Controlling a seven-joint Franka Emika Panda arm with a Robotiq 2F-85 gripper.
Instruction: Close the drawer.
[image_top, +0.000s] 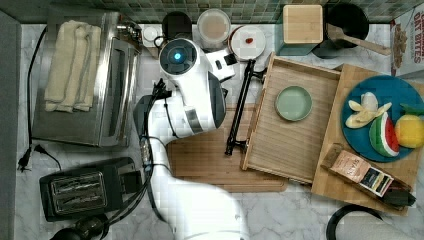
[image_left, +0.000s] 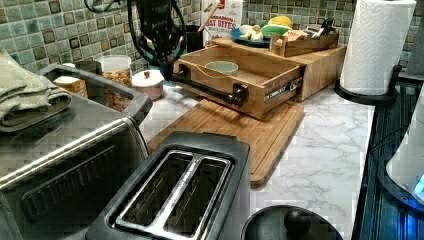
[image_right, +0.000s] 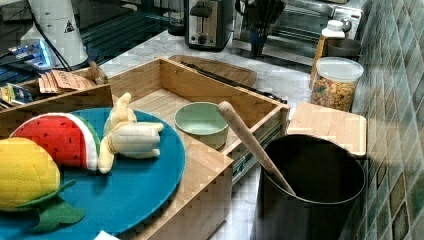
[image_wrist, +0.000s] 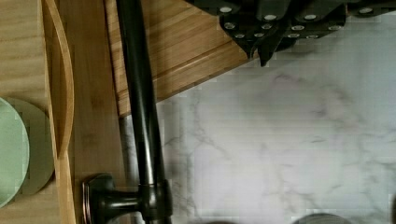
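In the top view, going left to right: a toaster oven (image_top: 82, 85) sits at nine o'clock with a folded towel (image_top: 72, 65) on top. The white robot arm (image_top: 192, 92) reaches over the marble counter (image_top: 295, 210) just left of centre. Its gripper (image_wrist: 275, 25) hangs near the black bar handle (image_top: 240, 107), apart from it; whether the jaws are parted cannot be told. The drawer (image_top: 295, 145), at three o'clock from the arm, is pulled open and holds a green bowl (image_top: 293, 103). A blue plate (image_top: 362, 135) lies at the far right.

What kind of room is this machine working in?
Most likely a kitchen counter, perhaps a mock one: a toaster, a toaster oven and a cereal jar stand on marble against a tiled wall.
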